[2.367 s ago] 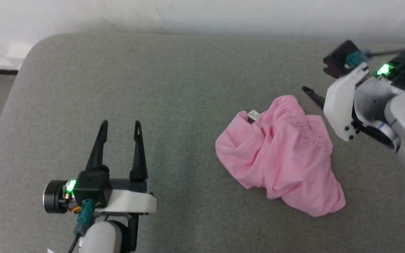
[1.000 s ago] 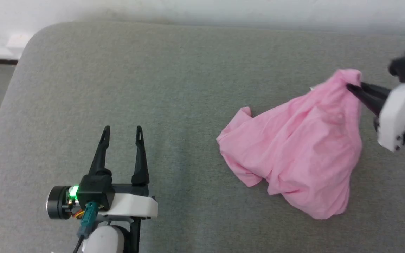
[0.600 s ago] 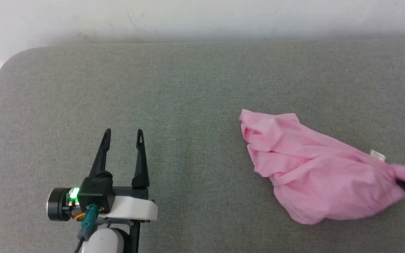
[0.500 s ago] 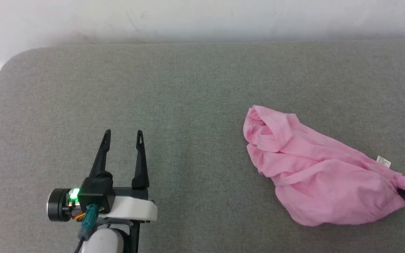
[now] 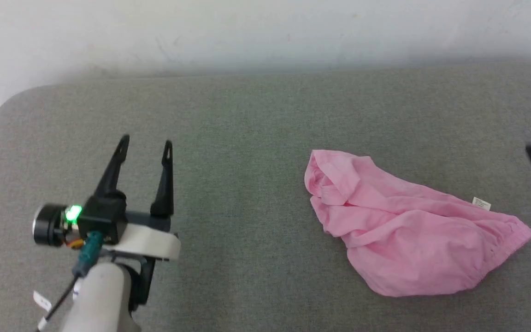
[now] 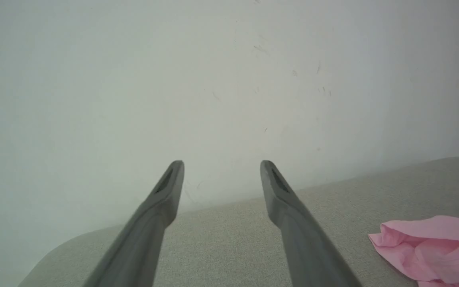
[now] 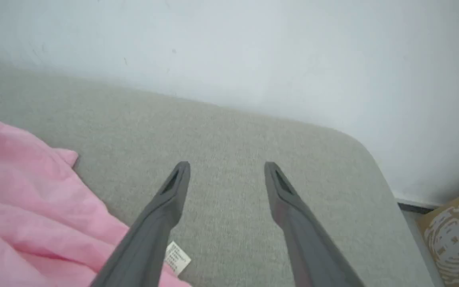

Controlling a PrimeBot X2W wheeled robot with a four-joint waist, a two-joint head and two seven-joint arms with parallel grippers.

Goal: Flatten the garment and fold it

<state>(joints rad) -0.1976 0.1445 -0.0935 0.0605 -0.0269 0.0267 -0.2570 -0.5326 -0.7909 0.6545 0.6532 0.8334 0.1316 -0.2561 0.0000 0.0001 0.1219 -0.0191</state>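
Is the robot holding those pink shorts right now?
No, the garment lies loose on the grey surface, and the left gripper and right gripper stand open, clear of it.

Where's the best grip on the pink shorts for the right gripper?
The gathered waistband corner of the shorts, near the white tag. It sticks out as a point toward the open right gripper, so probably come in low from the robot's right and pinch that edge.
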